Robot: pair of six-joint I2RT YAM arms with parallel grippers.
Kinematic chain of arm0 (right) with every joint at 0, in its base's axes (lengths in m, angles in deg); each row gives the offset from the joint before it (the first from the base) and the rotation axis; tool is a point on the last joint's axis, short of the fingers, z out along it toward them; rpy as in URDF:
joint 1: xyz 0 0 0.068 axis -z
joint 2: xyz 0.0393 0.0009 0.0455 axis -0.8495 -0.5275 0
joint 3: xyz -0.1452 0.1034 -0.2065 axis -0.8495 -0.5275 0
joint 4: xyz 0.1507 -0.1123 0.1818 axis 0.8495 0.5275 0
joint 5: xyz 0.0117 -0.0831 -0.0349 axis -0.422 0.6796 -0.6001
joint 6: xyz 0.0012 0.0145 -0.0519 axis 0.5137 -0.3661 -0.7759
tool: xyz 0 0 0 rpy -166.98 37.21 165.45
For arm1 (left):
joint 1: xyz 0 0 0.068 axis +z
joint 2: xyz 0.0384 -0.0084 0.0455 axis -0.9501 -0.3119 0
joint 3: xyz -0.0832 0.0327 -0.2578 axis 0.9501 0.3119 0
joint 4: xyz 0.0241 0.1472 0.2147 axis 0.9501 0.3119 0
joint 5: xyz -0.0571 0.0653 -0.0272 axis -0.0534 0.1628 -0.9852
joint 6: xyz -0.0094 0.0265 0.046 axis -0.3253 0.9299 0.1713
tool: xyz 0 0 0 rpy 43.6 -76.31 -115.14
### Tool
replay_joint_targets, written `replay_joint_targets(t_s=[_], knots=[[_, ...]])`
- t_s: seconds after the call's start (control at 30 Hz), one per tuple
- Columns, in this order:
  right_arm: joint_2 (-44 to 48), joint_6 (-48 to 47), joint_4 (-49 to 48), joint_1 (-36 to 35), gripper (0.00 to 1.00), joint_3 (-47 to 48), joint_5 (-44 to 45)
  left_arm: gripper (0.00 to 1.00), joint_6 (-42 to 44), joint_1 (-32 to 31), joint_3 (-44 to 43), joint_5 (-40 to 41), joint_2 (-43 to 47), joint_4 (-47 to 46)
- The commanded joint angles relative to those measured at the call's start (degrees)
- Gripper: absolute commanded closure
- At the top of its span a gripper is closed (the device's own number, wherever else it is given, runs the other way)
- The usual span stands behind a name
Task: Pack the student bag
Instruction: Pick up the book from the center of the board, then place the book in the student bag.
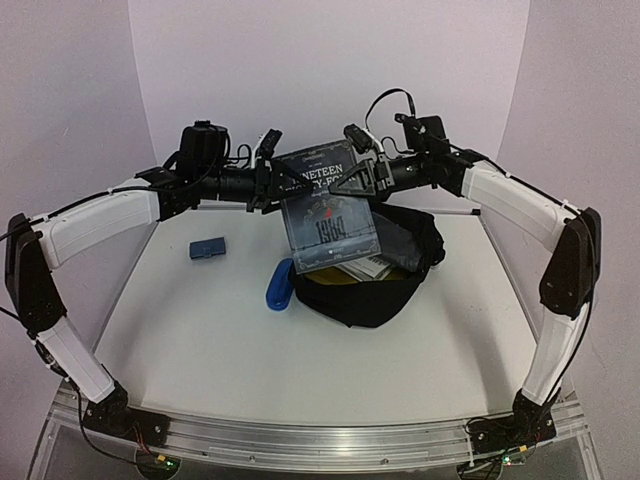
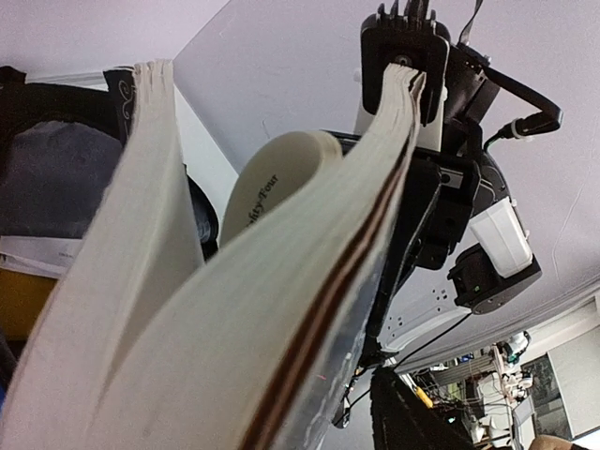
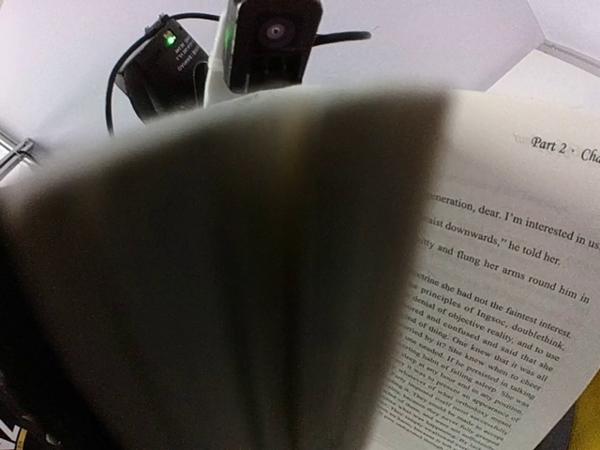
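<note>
We see the right pincer (image 1: 358, 180) clamped tight on the book (image 1: 330, 215) at upper ctr of frame, the left pincer (image 1: 266, 178) just over half open beside it, w/ the student bag (image 1: 385, 290) open on the tabletop (image 1: 200, 340) just below, ctr-right.

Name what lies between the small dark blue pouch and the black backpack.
A bright blue oval case, close beside the student bag and apart from the dark blue pouch; the top view shows it.
</note>
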Motion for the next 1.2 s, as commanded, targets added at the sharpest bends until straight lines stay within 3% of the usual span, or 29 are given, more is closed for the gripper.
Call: replay_joint_targets(t_s=[0.0,0.07,0.13,0.17,0.23,0.3,0.4,0.5,0.67,0.87,1.03,1.1,1.17], knots=[[0.23,0.67,-5.93,-0.15,1.00,4.08,-0.78,0.52,-3.93,-0.69,0.38,-5.30,0.69,-10.21],[0.15,0.64,-6.17,0.12,1.00,3.69,-0.07,0.59,-4.71,-0.72,0.79,-6.05,0.78,-11.73],[-0.31,0.74,-6.27,0.51,0.97,3.82,0.94,0.73,-6.07,-0.75,1.53,-6.66,0.80,-13.73],[-0.51,0.69,-6.22,0.90,0.86,4.03,2.20,0.80,-6.51,-0.66,1.66,-6.77,0.79,-14.25],[-0.75,0.19,-5.90,2.78,0.52,3.92,6.10,0.96,-7.56,0.06,2.27,-6.10,1.10,-14.35],[-0.88,-0.89,-5.67,6.34,0.26,2.86,11.96,1.00,-9.33,1.62,3.76,-3.21,2.25,-13.61],[-0.80,-10.20,-0.36,10.62,0.13,1.78,26.73,1.00,-11.77,4.46,7.05,5.50,6.37,-11.85],[-0.74,-25.61,7.89,9.44,0.13,0.24,38.38,1.00,-14.21,6.56,10.65,12.27,10.76,-11.52],[-1.20,-41.93,12.63,4.30,0.12,-5.78,55.58,1.00,-15.70,8.11,12.31,18.74,14.40,-6.25],[-4.71,-50.52,12.99,0.83,0.09,-9.23,66.20,1.00,-17.14,8.91,12.74,28.52,17.03,1.08],[-9.80,-55.56,12.36,-0.70,0.08,-9.00,74.49,1.00,-20.07,9.89,14.32,30.92,18.76,2.18],[-11.49,-55.43,12.35,-0.71,0.15,-8.36,75.63,1.00,-20.61,9.93,15.12,30.96,19.32,2.08],[-12.47,-54.92,12.35,-0.73,0.37,-7.63,76.33,1.00,-20.98,10.00,15.77,30.72,19.86,1.85]])
